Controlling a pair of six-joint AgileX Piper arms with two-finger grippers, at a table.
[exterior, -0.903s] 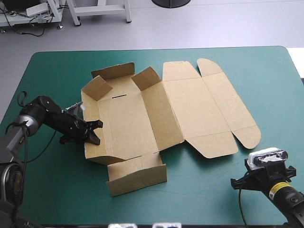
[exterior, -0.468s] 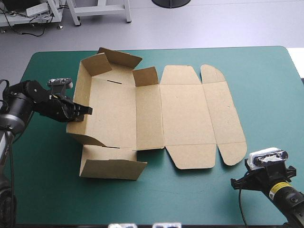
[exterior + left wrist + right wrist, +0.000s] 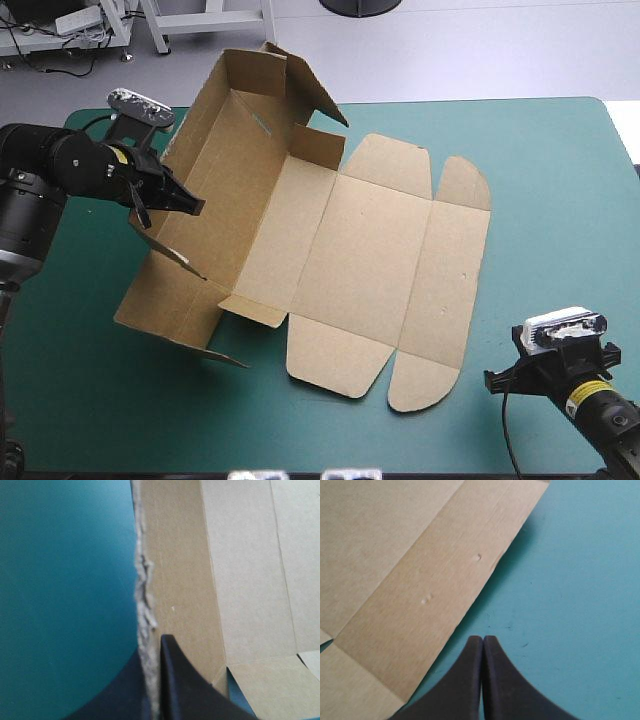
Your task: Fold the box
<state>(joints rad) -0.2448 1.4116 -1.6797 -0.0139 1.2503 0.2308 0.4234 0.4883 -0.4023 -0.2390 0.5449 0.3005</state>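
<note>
The brown box (image 3: 360,260) lies opened out across the middle of the table, its rounded lid flap toward the right. Its long left wall (image 3: 215,170) is lifted steeply off the cover, and the end flaps hang loose. My left gripper (image 3: 185,205) is shut on that wall's outer edge, high over the table's left part. In the left wrist view the ragged board edge (image 3: 144,605) runs down between the black fingers of the left gripper (image 3: 154,652). My right gripper (image 3: 495,380) rests low at the near right corner. It (image 3: 483,639) is shut on nothing, just short of the box's lid panel (image 3: 410,570).
Bare teal-green cover (image 3: 540,200) shows to the right of the box and along the near edge (image 3: 300,430). The raised wall stands close to the table's far left corner (image 3: 85,120).
My left gripper has risen and moved toward the far edge with the box's left wall, tilting it up. The whole box has slid and turned. The right arm has stayed put.
</note>
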